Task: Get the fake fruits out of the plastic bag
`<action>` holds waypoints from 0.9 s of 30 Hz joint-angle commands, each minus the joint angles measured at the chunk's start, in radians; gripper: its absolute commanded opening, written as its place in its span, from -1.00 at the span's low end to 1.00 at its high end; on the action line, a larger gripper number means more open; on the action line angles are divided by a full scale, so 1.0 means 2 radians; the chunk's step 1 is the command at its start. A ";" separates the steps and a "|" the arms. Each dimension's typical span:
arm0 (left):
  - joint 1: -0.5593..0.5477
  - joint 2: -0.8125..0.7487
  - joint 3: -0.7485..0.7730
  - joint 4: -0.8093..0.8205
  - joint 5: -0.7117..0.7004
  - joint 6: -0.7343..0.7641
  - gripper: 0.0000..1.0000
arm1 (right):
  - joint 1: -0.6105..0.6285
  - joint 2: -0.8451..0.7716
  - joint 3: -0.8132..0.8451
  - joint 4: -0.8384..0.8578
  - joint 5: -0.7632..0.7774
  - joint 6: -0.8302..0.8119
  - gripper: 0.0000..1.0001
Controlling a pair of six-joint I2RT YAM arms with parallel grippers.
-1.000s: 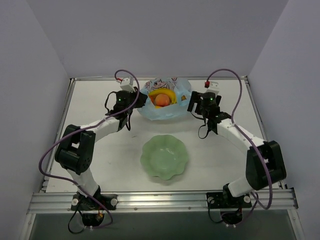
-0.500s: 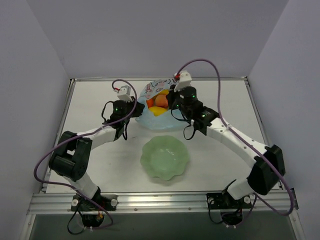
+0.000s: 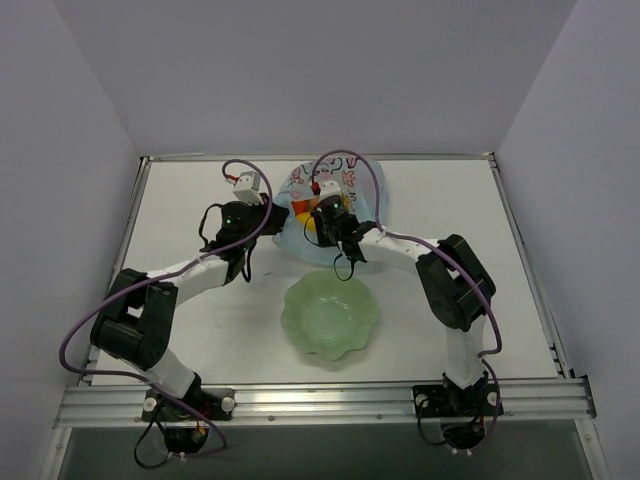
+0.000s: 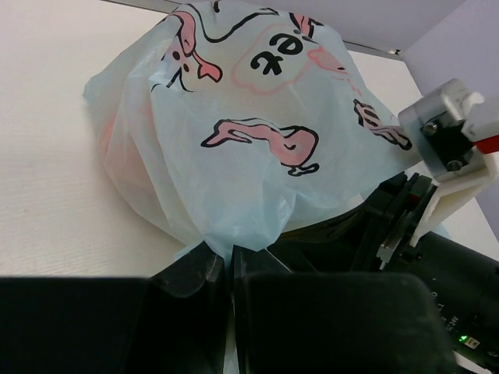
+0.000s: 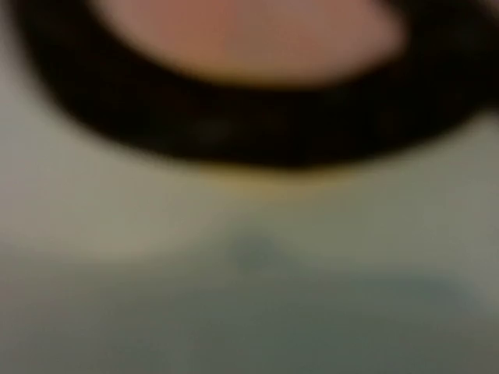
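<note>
The light-blue plastic bag (image 3: 352,186) with its pink-and-black print lies at the back of the table. My left gripper (image 3: 268,213) is shut on the bag's left edge, and the left wrist view shows the film (image 4: 234,125) pinched between the jaws (image 4: 228,257). My right gripper (image 3: 318,222) reaches into the bag's mouth, shut, with its fingertips buried. Slivers of orange and yellow fake fruits (image 3: 303,208) show beside it. The right wrist view is a blur with a pink round shape (image 5: 249,31) at the top; I cannot tell if anything is held.
A pale green scalloped bowl (image 3: 330,313) sits in front of the bag, near the middle of the table. The right arm's wrist and white camera mount (image 4: 452,148) are over the bag's open mouth. Walls close in the table on three sides.
The right arm swung left from the bag's right side into the bag's mouth, covering the fruits, and its jaws closed. The left gripper kept its hold and drew slightly toward the front of the table.
</note>
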 commanded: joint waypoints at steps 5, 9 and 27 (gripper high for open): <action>0.001 0.008 0.005 0.045 0.022 -0.008 -0.95 | -0.001 -0.049 0.005 0.040 -0.050 -0.020 -1.00; 0.002 0.017 0.001 0.048 0.017 -0.007 -0.95 | -0.009 -0.053 0.030 0.028 -0.042 -0.045 -0.61; 0.003 0.028 -0.007 0.076 0.032 -0.029 -0.95 | -0.043 0.082 0.130 0.055 0.081 0.028 0.46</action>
